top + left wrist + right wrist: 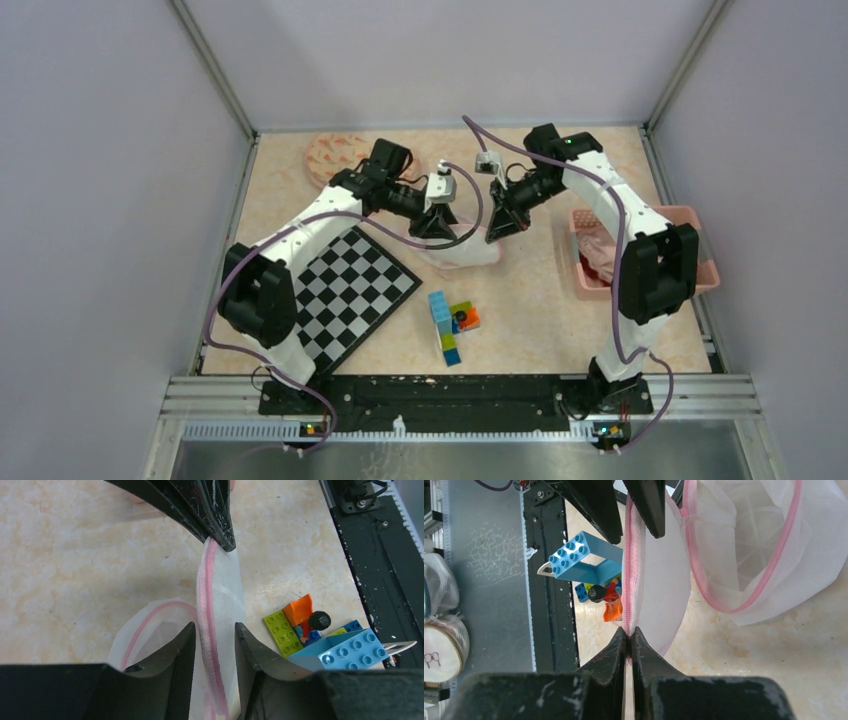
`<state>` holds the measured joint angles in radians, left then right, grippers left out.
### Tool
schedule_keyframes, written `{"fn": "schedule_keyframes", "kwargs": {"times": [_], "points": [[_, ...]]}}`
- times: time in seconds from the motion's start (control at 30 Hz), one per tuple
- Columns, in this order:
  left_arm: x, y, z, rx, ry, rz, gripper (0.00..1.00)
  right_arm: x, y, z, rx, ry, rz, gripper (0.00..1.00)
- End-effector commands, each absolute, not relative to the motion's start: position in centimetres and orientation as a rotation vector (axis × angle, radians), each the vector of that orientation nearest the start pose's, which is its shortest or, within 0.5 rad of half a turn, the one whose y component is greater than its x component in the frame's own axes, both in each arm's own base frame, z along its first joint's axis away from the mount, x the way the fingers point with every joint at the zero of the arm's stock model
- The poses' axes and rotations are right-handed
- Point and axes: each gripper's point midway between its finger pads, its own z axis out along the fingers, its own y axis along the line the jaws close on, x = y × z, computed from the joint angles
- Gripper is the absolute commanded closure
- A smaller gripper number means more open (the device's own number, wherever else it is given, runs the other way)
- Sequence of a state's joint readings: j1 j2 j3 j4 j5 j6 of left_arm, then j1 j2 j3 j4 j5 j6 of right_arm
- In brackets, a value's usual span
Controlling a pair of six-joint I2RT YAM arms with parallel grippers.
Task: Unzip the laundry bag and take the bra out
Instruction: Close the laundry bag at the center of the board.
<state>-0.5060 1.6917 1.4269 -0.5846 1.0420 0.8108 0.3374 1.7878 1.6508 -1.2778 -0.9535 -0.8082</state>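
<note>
Both arms meet at the middle of the desk (560, 320), right over the laundry bag (462, 248). The right tool (629, 630) is pressed together on the bag's pink zip seam (630, 565), pinching it and holding it up on edge.

From there the seam runs straight up the right wrist frame to the left tool (626, 525). This line is what matters for the next move. In the left wrist view the seam (206, 610) drops from the right tool at top centre to bottom centre. It passes between the fingers of the left tool (215, 627), which are half spread, one on each side, and not clamped.

So the zip's long axis points from one tool to the other, and the left is placed to nip it. I can't pick out the slider. The pink-edged mouth gapes at the upper right of the right wrist frame. The bra isn't visible.
</note>
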Motion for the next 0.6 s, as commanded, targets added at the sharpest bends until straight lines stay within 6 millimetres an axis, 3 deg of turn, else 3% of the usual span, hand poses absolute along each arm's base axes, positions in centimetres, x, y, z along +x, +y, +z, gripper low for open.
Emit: {"fn": "schedule_keyframes", "kwargs": {"times": [0.0, 0.17, 0.23, 0.3, 0.43, 0.57], "points": [[29.6, -32.2, 22.6, 1.619, 1.323, -1.030, 0.68, 27.6, 23.4, 20.9, -1.400, 1.996, 1.233, 0.98], [29.2, -31.6, 22.3, 1.599, 1.351, -1.093, 1.00, 28.9, 23.0, 21.2, -1.292, 2.016, 1.212, 0.71], [29.9, -31.2, 22.6, 1.527, 1.416, -1.133, 1.00, 30.1, 22.5, 21.7, -1.213, 2.012, 1.197, 0.58], [30.6, -30.8, 23.4, 1.418, 1.465, -1.262, 1.00, 31.8, 22.1, 22.3, -1.126, 2.001, 1.161, 0.54], [32.3, -29.1, 24.7, 1.256, 1.506, -1.484, 1.00, 33.8, 21.5, 22.6, -1.016, 2.014, 1.128, 0.52], [31.9, -28.6, 24.5, 1.246, 1.500, -1.531, 1.00, 35.0, 21.1, 22.4, -0.935, 2.031, 1.120, 0.52]]}}
